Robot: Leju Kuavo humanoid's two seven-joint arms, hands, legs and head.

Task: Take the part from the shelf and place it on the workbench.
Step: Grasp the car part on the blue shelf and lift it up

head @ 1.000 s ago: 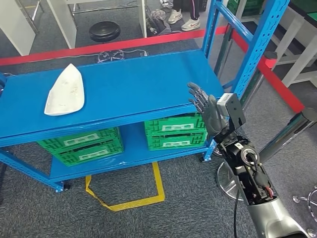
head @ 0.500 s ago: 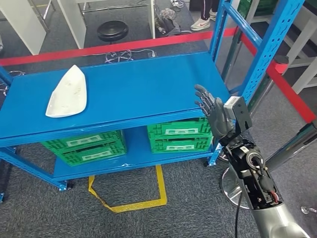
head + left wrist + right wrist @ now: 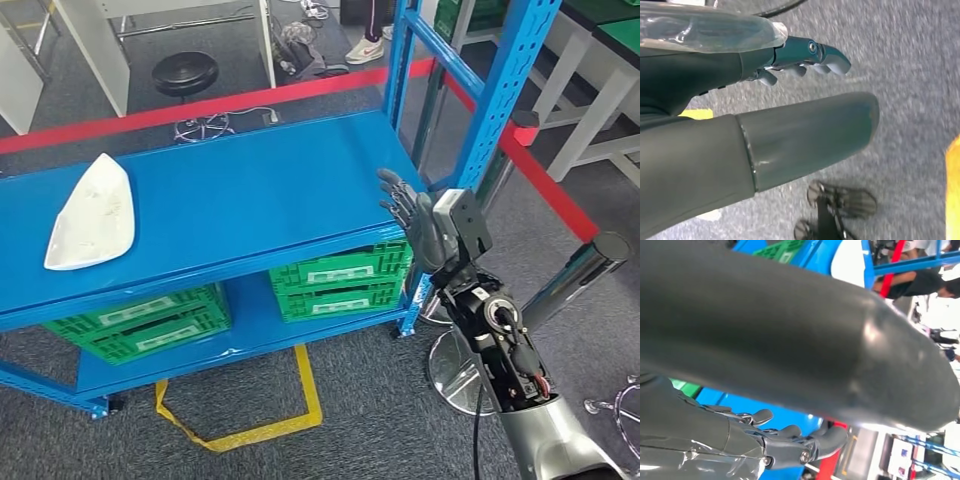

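- The part [image 3: 92,213], a white, roughly triangular shell, lies flat on the top level of the blue shelf [image 3: 241,200], toward its left end and reaching to the far edge.
- Its long axis runs near to far, with the pointed tip toward the far side and the broad end toward the near edge.
- The right hand [image 3: 411,215] is raised at the shelf's right end, near the front corner, fingers spread and holding nothing.
- The part lies well apart from that hand, far to its left across the bare blue surface.
- The left hand [image 3: 806,55] hangs over the grey carpet, fingers loosely extended and empty.
- By its side the left arm looks the nearer; the right would need a long sideways reach.
- Green crates [image 3: 340,280] sit on the lower shelf level.
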